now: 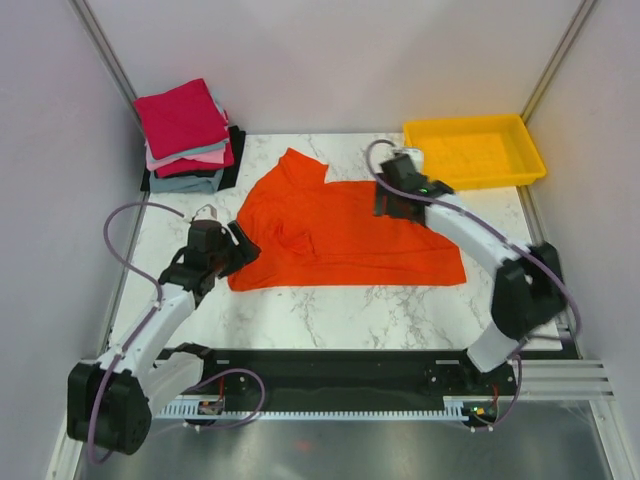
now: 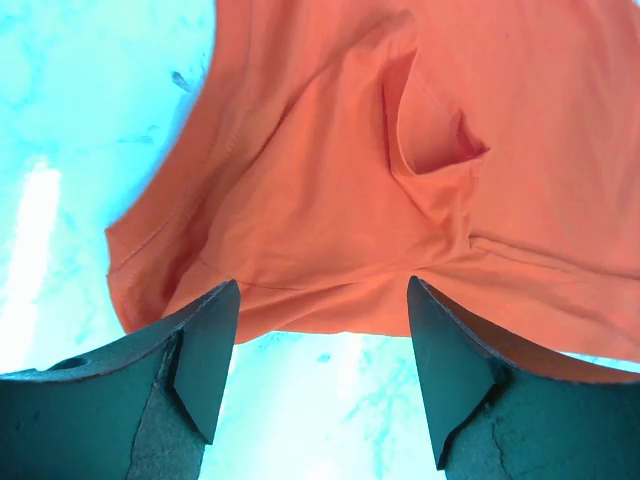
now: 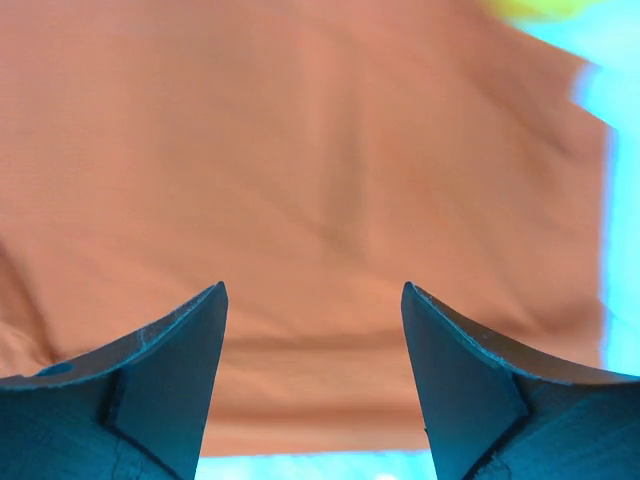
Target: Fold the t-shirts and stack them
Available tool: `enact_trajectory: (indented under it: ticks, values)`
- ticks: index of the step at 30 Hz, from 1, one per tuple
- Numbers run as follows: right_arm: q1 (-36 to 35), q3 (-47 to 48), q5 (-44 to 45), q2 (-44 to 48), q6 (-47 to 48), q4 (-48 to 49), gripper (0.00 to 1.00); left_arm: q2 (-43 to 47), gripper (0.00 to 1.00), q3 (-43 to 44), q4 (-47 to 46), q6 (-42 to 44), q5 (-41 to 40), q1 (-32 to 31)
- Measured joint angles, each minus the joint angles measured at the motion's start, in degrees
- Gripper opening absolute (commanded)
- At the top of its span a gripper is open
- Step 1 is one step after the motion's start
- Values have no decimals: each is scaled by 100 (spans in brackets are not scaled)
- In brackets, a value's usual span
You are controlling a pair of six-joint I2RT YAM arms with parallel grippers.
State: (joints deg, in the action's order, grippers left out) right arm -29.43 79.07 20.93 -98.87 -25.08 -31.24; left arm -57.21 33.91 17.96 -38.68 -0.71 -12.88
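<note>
The bright orange-red t-shirt (image 1: 340,230) lies spread and partly folded on the marble table. My left gripper (image 1: 243,243) is open at its left edge; in the left wrist view the shirt's hem (image 2: 330,230) lies just ahead of the fingers (image 2: 205,350). My right gripper (image 1: 383,200) is open over the shirt's upper right part; the right wrist view shows flat orange cloth (image 3: 320,180) between and beyond its fingers (image 3: 190,360). A folded stack (image 1: 188,135) with crimson on top, then pink, grey-blue and black, sits at the back left.
A yellow plastic tray (image 1: 475,150) stands at the back right, close behind my right gripper. White walls close in the table on the left, right and back.
</note>
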Motion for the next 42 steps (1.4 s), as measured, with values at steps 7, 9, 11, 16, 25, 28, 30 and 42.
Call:
enact_trajectory:
  ticks: [7, 9, 11, 16, 25, 28, 30, 42]
  values:
    - [1609, -2822, -601, 3008, -553, 459, 80, 271, 79, -317, 260, -4, -382, 109]
    - [2170, -3464, -1104, 3237, -629, 608, 80, 208, 79, -483, 326, -4, -424, 170]
    - [2778, -3941, -1558, 3233, -669, 673, 79, 173, 80, -627, 348, -9, -481, 229]
    - [3842, -4524, -2352, 3136, -721, 699, 79, 26, 80, -789, 308, -79, -522, 490]
    - [4192, -4682, -2970, 2575, -809, 1379, 63, -492, 73, -927, -247, -267, -376, 881]
    - [4207, -4706, -3040, 2468, -861, 1663, 51, -610, 75, -916, -481, -313, -302, 872]
    - [4207, -4741, -3056, 2422, -870, 1797, 42, -651, 75, -916, -564, -330, -278, 863]
    - [4207, -4828, -3029, 2391, -918, 1856, 0, -892, 2, -872, -780, -365, -72, 855]
